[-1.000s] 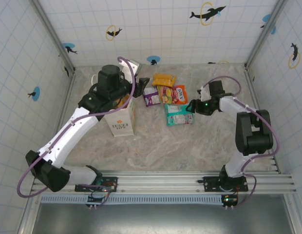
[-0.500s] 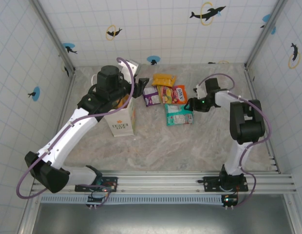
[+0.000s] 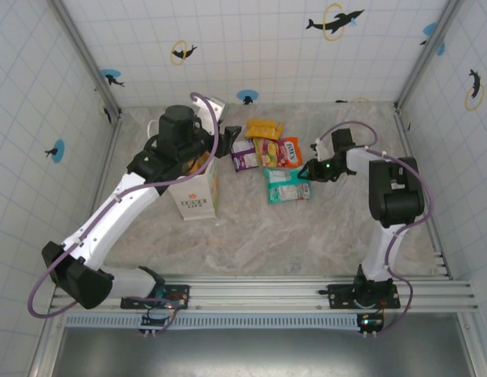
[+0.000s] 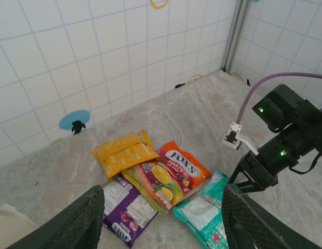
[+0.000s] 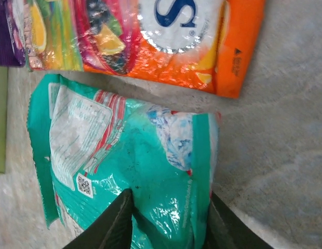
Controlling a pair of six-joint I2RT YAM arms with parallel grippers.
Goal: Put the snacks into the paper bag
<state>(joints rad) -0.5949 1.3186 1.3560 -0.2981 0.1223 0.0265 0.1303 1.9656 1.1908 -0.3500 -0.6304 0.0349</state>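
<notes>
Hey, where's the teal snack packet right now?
In the top view the teal packet lies right of centre, just nearer than the orange packet, its right end between the closing fingers of the right gripper.

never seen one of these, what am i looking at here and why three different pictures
Two robot arms are bolted to the near edge of a table. The overhead picture is from a fixed camera above and behind them. The other two are from a camera on each wrist, with that arm's fingers at the bottom. A white paper bag stands by the left arm. Beside it lie snacks: a yellow packet, a purple packet, an orange packet and a teal packet. The left hand is open and holds nothing. The right hand is closing on one end of the teal packet, which lies on the table.
</notes>
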